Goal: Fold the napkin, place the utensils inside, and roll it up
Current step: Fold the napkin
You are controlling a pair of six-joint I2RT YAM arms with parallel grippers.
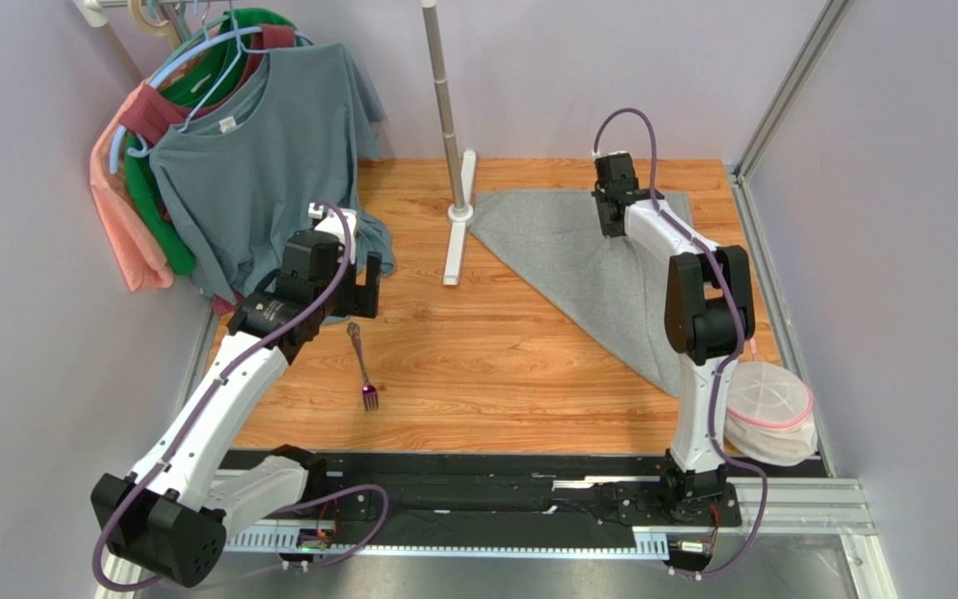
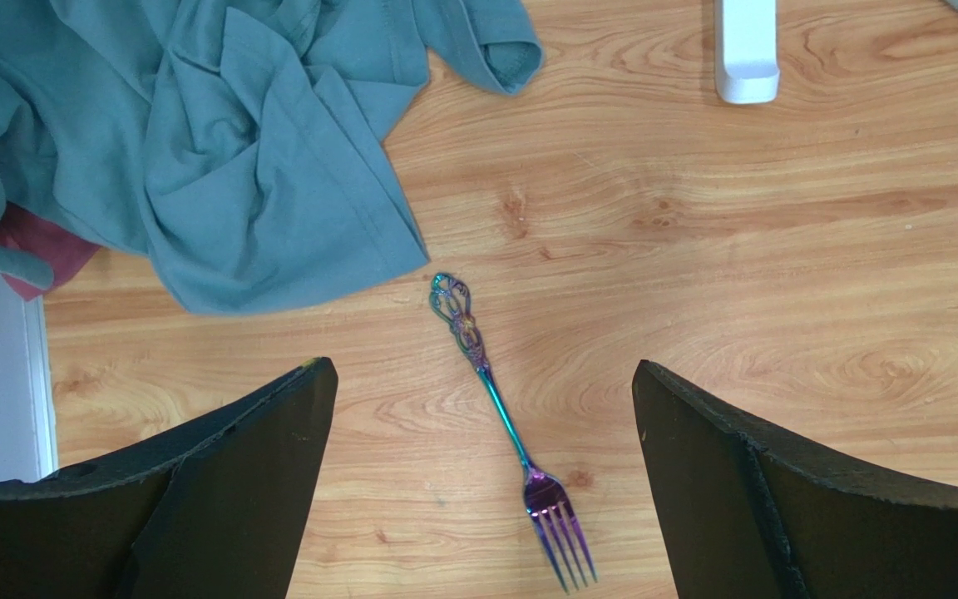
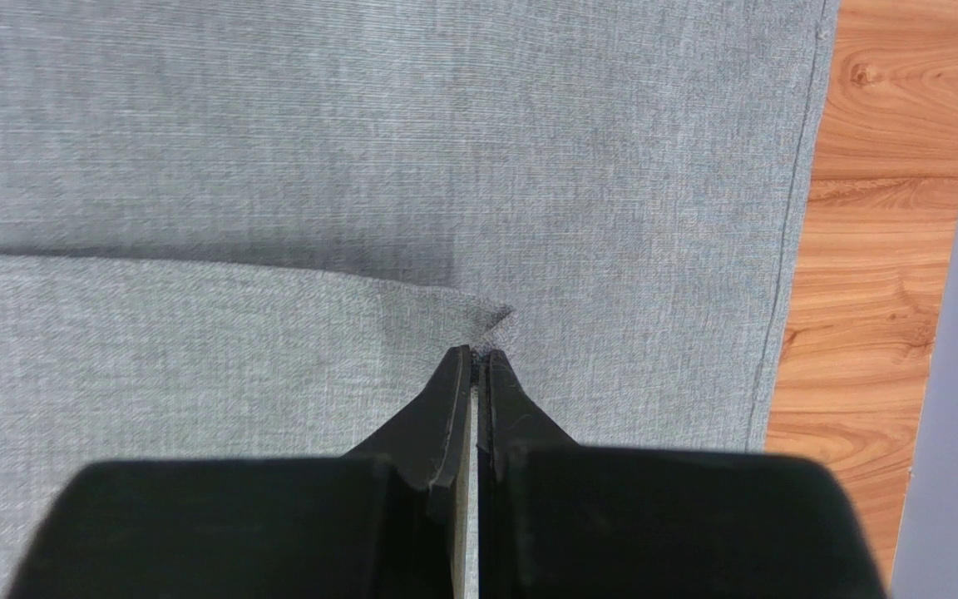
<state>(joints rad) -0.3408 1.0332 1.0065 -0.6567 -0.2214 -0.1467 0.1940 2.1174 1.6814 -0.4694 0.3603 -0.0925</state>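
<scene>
While the left gripper (image 2: 482,371) gapes over the fork (image 2: 512,433), the right gripper (image 3: 478,362) pinches the napkin (image 3: 322,150).
Its tips are closed on a puckered corner, lower centre.

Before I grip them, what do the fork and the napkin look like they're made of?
The fork is probably metal, with a glossy iridescent blue-purple-green finish; its thin tines and ornate openwork handle suggest so. The napkin looks like woven cloth, matt mid-grey; a fine weave grain shows, and it puckers softly at the folded corner.
</scene>
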